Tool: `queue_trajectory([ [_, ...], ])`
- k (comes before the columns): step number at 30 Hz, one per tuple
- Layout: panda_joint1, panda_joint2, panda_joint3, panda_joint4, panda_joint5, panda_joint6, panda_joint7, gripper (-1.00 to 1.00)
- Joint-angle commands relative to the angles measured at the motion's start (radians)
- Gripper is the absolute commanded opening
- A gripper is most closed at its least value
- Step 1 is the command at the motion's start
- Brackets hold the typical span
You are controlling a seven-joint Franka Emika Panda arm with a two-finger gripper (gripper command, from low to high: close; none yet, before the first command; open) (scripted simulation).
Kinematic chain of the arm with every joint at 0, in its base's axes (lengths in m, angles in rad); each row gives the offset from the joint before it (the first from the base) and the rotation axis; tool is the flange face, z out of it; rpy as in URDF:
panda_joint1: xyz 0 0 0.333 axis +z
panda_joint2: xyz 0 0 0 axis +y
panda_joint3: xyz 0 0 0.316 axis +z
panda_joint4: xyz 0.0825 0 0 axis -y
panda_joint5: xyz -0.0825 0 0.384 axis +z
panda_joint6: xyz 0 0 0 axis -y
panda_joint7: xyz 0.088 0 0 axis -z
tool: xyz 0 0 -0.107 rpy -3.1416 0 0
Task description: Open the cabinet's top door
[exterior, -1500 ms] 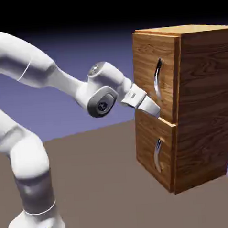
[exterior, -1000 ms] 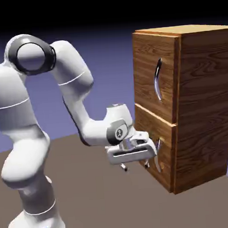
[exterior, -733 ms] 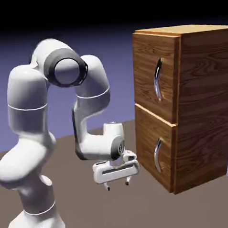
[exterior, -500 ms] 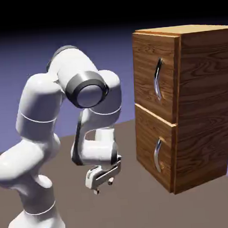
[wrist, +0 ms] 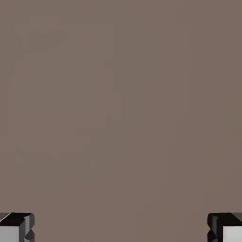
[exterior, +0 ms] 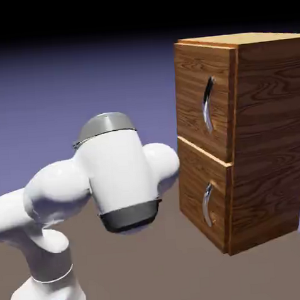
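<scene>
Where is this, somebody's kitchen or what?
Probably no real kitchen: it looks like a computer-simulated robot test scene. A white robot arm stands on a plain brown surface beside a lone two-door wooden cabinet, against a blank blue-violet backdrop.

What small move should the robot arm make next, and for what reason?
Probably lift and turn the open gripper toward the curved silver handle on the upper wood-grain door: that door is shut, and the hand view shows only plain brown surface between the fingertips.
</scene>
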State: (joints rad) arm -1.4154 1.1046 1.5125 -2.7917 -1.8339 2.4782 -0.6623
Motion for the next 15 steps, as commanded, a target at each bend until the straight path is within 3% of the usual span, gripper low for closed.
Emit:
queue_trajectory([
  [1,-0.031,0.036,0.033,0.0,-0.04,-0.012,-0.03,0.0],
  [15,-0.463,0.544,0.491,0.006,-0.595,-0.181,-0.456,0.0],
])
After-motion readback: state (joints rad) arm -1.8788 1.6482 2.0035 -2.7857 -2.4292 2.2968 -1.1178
